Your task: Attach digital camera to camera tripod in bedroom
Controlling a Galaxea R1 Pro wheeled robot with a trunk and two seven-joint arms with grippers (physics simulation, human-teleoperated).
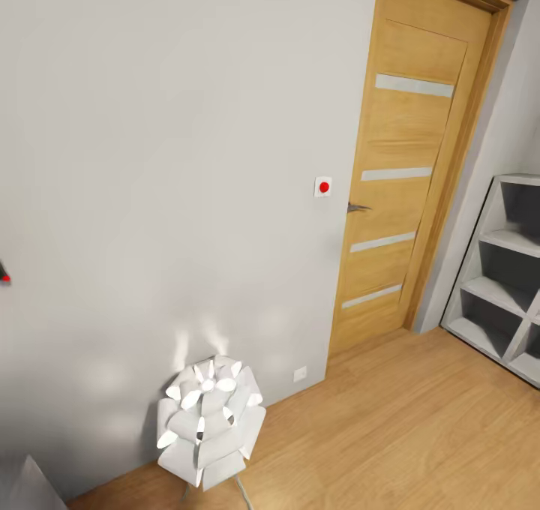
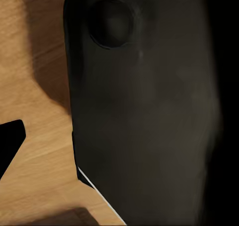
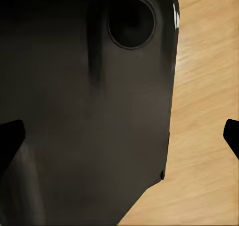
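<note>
I face a light grey bedroom wall point(image 1: 172, 157) with an oak door point(image 1: 409, 165) that has frosted strips. The camera tripod is out of view. At the head view's left edge a tiny dark sliver with a red spot point(image 1: 4, 274) is cut off; I cannot tell if it is the digital camera. My right gripper point(image 3: 119, 136) is open, its black fingertips point(image 3: 10, 141) far apart over the robot's dark body and the wood floor. My left gripper point(image 2: 119, 146) is open too, with one fingertip point(image 2: 10, 146) showing over the floor and nothing held.
A white wall switch with a red dot point(image 1: 322, 187) sits beside the door. A white petal-shaped floor lamp point(image 1: 210, 420) stands by the wall. A white cube shelf point(image 1: 506, 270) is at the right. A grey corner point(image 1: 26, 487) pokes in at the bottom left.
</note>
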